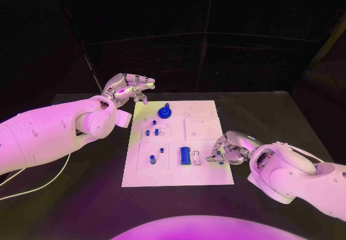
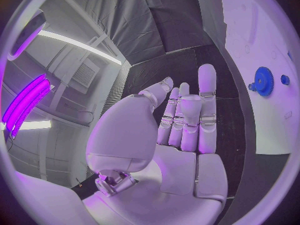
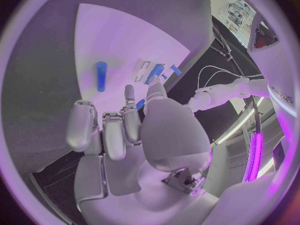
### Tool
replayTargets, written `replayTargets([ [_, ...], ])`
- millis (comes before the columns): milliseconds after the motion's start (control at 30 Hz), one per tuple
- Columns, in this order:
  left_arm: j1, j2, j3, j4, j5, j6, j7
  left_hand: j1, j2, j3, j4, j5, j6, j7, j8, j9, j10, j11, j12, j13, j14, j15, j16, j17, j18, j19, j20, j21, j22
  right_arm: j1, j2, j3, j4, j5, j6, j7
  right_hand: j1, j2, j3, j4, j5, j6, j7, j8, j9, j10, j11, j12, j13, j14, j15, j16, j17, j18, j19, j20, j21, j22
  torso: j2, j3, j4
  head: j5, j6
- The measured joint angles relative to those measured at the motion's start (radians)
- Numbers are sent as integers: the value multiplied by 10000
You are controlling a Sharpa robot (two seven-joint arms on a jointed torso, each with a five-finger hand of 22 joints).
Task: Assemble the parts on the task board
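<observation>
The task board (image 1: 209, 175) lies in the middle of the black table (image 1: 86, 200); on it a blue gear (image 1: 165, 111) stands near the far edge, several small blue pegs (image 1: 152, 132) sit in the left half, and a long blue bar (image 1: 185, 156) lies nearer the front; the right hand (image 1: 229, 149) moves above the board's right edge just beside the bar, its fingers curled around a small blue part (image 3: 141, 104); the left hand (image 1: 128, 87) hovers beyond the board's far left corner, fingers loosely apart and holding nothing.
</observation>
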Motion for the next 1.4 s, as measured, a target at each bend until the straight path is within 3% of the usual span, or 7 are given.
replayTargets([
  [167,-1,9,-1,0,0,-3,0,0,0,0,0,0,0,0,0,0,0,0,0,0,0,0,0,0,0,0,0,0,0,1,-527,-2,-37,275,-169,-13,118,117,-15,-74,166,-105,37,-160,-60,-133,24,-282,8,37,39,-104,-1,-1,-96,26,-98,-179,-18,-10,-45,-116,5],
  [433,-1,12,-2,-1,0,-4,0,0,0,0,0,0,0,0,0,0,0,0,0,-1,0,0,0,0,0,0,0,0,0,-3,-519,-7,-381,348,-219,1,235,234,-17,-128,281,-105,37,-275,-92,-180,71,-369,30,37,41,-168,-1,-1,-160,21,-146,-316,-23,4,-114,-193,22],
  [933,-3,41,-19,-26,0,4,-11,0,0,0,0,0,0,0,0,0,0,0,0,7,0,0,0,0,0,0,0,0,1,-15,202,-10,-1077,77,195,-421,249,248,-58,-169,318,-105,37,-293,-101,-232,54,-450,90,37,42,-168,-3,0,-195,55,-183,-335,-30,-3,-81,-226,-3],
  [1400,-3,41,-27,-32,0,7,-21,0,0,0,0,0,0,0,-1,0,0,0,0,6,0,0,0,0,1,0,0,0,1,6,387,14,-1179,-71,914,-629,599,373,-42,-379,482,41,1,-393,-100,-250,72,-447,449,20,62,-168,-3,-1,-195,55,-183,-294,-36,-9,-97,-209,-16],
])
